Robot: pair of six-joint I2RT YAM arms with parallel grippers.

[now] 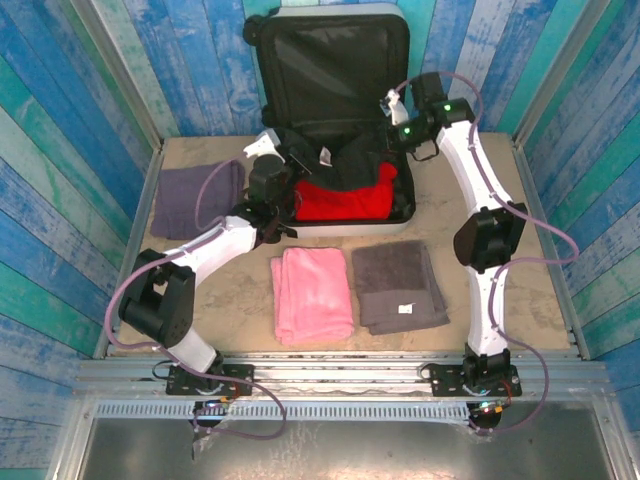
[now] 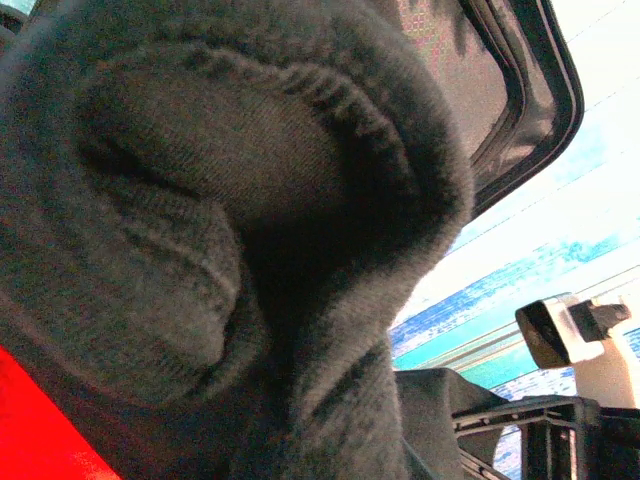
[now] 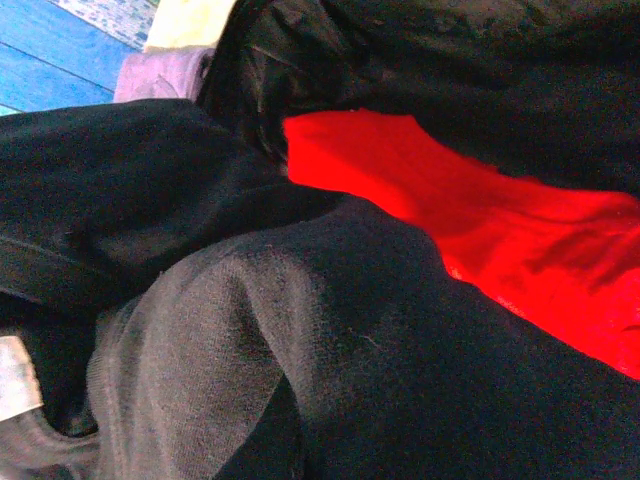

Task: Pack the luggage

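**Luggage (image 1: 330, 60) open at the back of the bench, both tools closed inside it**

- Left tool (image 1: 262, 148): closed, at the left edge of the luggage base, right at the dark cloth (image 1: 345, 160). Left wrist cam has that cloth bunched up against the lens, so the fingers are hidden. Can't tell if fabric is actually pinched.
- Right tool (image 1: 390, 103): closed, at the right side of the luggage near the hinge line, above the same dark cloth. Right wrist cam also has dark fabric close up, fingers hidden. Can't tell if it's gripping.
- Dark cloth lies rumpled across the back half of the base, between the two tools.
- Red cloth (image 1: 345, 200) lies in the front half of the base, partly under the dark cloth. It's bright red in the right wrist cam.
- Luggage position: far middle of the bench (image 1: 240, 300). Base is flat, lid is upright against the blue plank wall, black lining faces the arms.
- Outside the case, all flat on the bench:
  - purple-grey towel (image 1: 195, 200), left of the case beside the left arm
  - pink towel (image 1: 312, 295), folded, near centre
  - grey towel (image 1: 398, 288), folded, just right of the pink one, with a small white tag on top
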